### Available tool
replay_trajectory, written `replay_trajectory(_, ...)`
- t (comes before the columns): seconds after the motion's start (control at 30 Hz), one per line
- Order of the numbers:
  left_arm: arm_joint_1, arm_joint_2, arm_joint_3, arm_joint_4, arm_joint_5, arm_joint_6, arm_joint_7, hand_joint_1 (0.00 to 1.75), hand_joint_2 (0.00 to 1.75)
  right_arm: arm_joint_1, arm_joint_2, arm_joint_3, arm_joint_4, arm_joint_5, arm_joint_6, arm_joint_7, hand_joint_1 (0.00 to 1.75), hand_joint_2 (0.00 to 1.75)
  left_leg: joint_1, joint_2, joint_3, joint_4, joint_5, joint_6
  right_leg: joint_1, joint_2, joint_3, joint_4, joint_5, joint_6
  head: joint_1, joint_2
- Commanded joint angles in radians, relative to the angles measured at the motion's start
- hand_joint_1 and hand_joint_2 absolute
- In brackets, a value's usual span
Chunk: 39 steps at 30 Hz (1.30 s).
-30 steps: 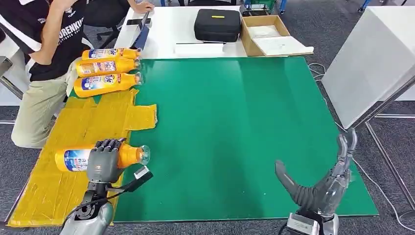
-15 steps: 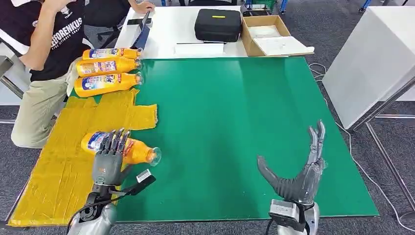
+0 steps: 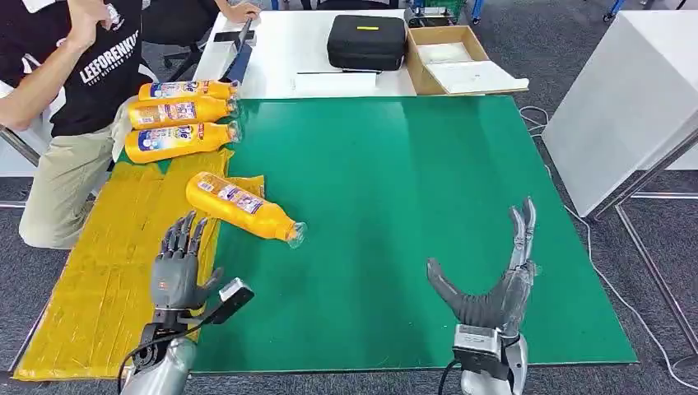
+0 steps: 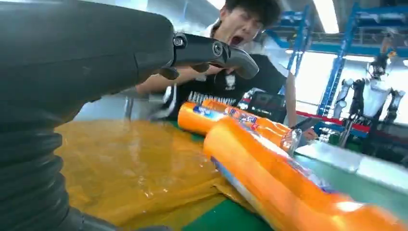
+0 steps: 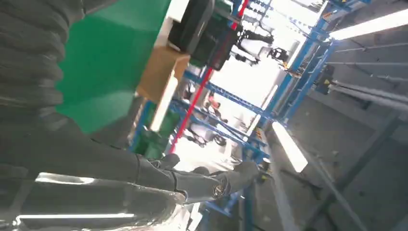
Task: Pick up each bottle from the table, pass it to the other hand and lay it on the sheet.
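Note:
An orange bottle (image 3: 243, 206) lies slanted across the edge of the yellow sheet (image 3: 107, 271), cap end out on the green table (image 3: 411, 206). My left hand (image 3: 177, 271) hovers open just nearer than it, fingers spread, touching nothing. The left wrist view has the same bottle (image 4: 274, 178) close beyond my left hand (image 4: 96, 53). Three more orange bottles (image 3: 177, 123) lie side by side at the far left corner. My right hand (image 3: 494, 288) is open above the near right of the table, empty; the right wrist view shows its fingers (image 5: 192, 185) apart.
A person (image 3: 74, 90) sits at the table's far left, right beside the three bottles. Behind the green table stands a white table with a black case (image 3: 366, 41) and a cardboard box (image 3: 449, 58). A white cabinet (image 3: 625, 99) stands to the right.
My left hand has let go of the bottle; the bottle now lies farther away and to the right, turned slantwise. The left hand barely moved, the right hand shifted slightly left.

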Motion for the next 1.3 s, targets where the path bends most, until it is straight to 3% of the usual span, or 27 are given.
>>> replay_trajectory(0.03,0.122,0.085,-0.359,-0.320,0.595,-0.306,0.068,0.00,1.75,-0.042,-0.067,0.118,0.017,-0.147,-0.029,-0.036,0.00,1.75,0.001,0.003,0.001,0.002,-0.003,-0.002,0.002,0.002,0.001,0.000,-0.001,-0.001,0.000,0.000)
replay_trajectory(0.1,0.124,0.086,-0.360,-0.319,0.595,-0.306,0.068,0.00,1.75,-0.043,-0.067,0.119,0.017,-0.147,-0.030,-0.036,0.00,1.75,0.001,0.003,0.002,0.001,-0.002,-0.002,0.001,0.000,0.003,0.000,-0.002,-0.002,0.000,0.000)
replay_trajectory(0.13,0.142,0.110,-0.408,-0.384,0.718,-0.363,-0.027,0.00,1.75,-0.047,-0.070,0.128,0.013,-0.209,0.021,-0.049,0.00,1.75,0.000,0.001,0.003,0.000,-0.002,-0.002,0.000,-0.001,0.004,0.000,-0.002,-0.001,0.000,0.000)
replay_trajectory(0.3,0.253,0.181,-0.558,-0.793,0.980,-0.527,-0.032,0.00,1.75,-0.039,-0.064,0.128,-0.041,-0.326,0.206,-0.061,0.00,1.75,0.001,0.002,-0.002,0.002,-0.002,-0.002,0.001,0.000,-0.001,0.001,0.000,-0.001,0.000,0.000)
replay_trajectory(0.4,0.285,0.176,-0.593,-0.871,1.055,-0.614,-0.001,0.00,1.75,-0.023,-0.080,0.114,-0.060,-0.340,0.294,0.052,0.00,1.75,0.000,0.000,-0.001,0.002,-0.002,-0.002,0.001,-0.002,0.001,0.002,-0.002,-0.001,0.000,0.000)
replay_trajectory(0.5,0.287,0.175,-0.595,-0.862,1.055,-0.614,-0.002,0.00,1.75,-0.015,-0.083,0.101,-0.058,-0.341,0.306,0.049,0.00,1.75,0.000,0.000,0.001,0.000,-0.002,-0.002,0.001,-0.003,0.002,0.000,-0.002,-0.001,0.000,0.000)
replay_trajectory(0.53,0.289,0.171,-0.589,-0.856,1.064,-0.629,-0.006,0.00,1.75,-0.014,-0.083,0.086,-0.044,-0.331,0.334,0.131,0.00,1.75,0.000,-0.001,0.003,0.001,-0.003,-0.002,0.001,-0.003,0.004,0.000,-0.002,-0.001,0.000,0.000)
replay_trajectory(0.67,0.280,0.150,-0.554,-0.828,1.081,-0.624,0.048,0.00,1.75,-0.092,-0.073,-0.025,0.100,-0.469,0.481,0.288,0.00,1.75,0.000,0.000,0.003,0.000,-0.002,-0.002,0.001,-0.002,0.004,-0.001,-0.002,-0.002,0.000,0.000)
replay_trajectory(0.77,0.268,0.155,-0.536,-0.785,1.103,-0.637,0.069,0.00,1.75,-0.131,-0.071,-0.067,0.176,-0.505,0.522,0.279,0.00,1.75,0.000,0.001,0.003,-0.002,0.000,-0.002,0.000,-0.001,0.004,-0.003,0.000,-0.001,0.000,0.000)
replay_trajectory(1.3,0.254,0.137,-0.513,-0.741,1.121,-0.647,0.098,0.00,1.75,-0.100,-0.067,-0.097,0.164,-0.508,0.521,0.287,0.00,1.75,0.000,0.000,0.006,-0.001,-0.002,-0.002,0.001,-0.003,0.007,-0.002,-0.002,-0.002,0.000,0.000)
